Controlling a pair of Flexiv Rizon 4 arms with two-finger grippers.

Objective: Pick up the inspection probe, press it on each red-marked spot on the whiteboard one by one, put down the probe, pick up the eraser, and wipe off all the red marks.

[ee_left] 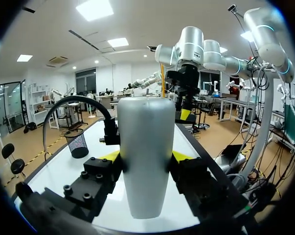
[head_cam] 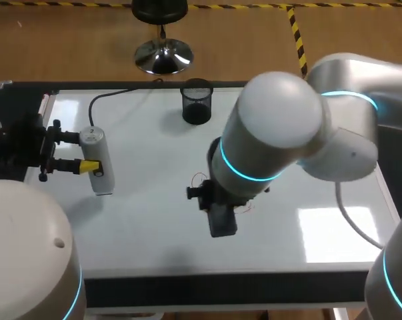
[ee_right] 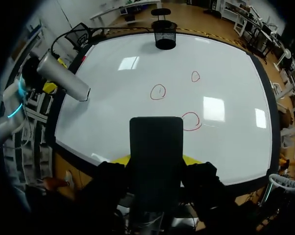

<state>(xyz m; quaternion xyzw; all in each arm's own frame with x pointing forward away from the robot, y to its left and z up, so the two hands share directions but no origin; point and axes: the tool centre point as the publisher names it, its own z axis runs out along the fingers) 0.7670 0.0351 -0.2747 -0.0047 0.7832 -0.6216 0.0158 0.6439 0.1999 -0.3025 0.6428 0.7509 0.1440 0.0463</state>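
We record the whiteboard [head_cam: 154,220], with our right arm [head_cam: 281,133] over its middle, hiding most marks from overhead. A mesh cup [head_cam: 197,102] stands at the far edge. The left gripper [ee_left: 146,157] clamps the inspection probe [head_cam: 97,160] at the left edge. The right gripper [ee_right: 156,159] clamps the eraser [ee_right: 156,139] near three red circles [ee_right: 158,91].

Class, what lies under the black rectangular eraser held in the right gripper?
The white whiteboard with three red circle marks; the nearest circle shows right beside the eraser. The board directly beneath it is covered.
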